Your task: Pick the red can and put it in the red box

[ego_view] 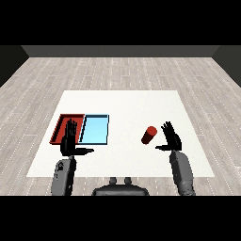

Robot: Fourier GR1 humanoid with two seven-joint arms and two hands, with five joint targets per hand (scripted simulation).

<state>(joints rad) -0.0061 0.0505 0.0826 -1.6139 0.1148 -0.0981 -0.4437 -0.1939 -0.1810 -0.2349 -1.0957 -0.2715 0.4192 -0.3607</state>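
Both my grey forearms come up from the lower corners onto the white table (122, 155). My left hand (68, 141) is spread flat, fingers straight and thumb stuck out to the side, holding nothing; its fingertips lie near the far edge of the red tray (60, 123). My right hand (171, 138) is wide open too, fingers fanned upward, thumb reaching toward the red can (149, 135), and it grips nothing. That can sits on bare table just beside my right thumb, apart from it, a short red cylinder standing upright with its rounded end up. Beyond my left hand, the red tray and the light blue tray (95, 130) lie side by side, well apart from the can.
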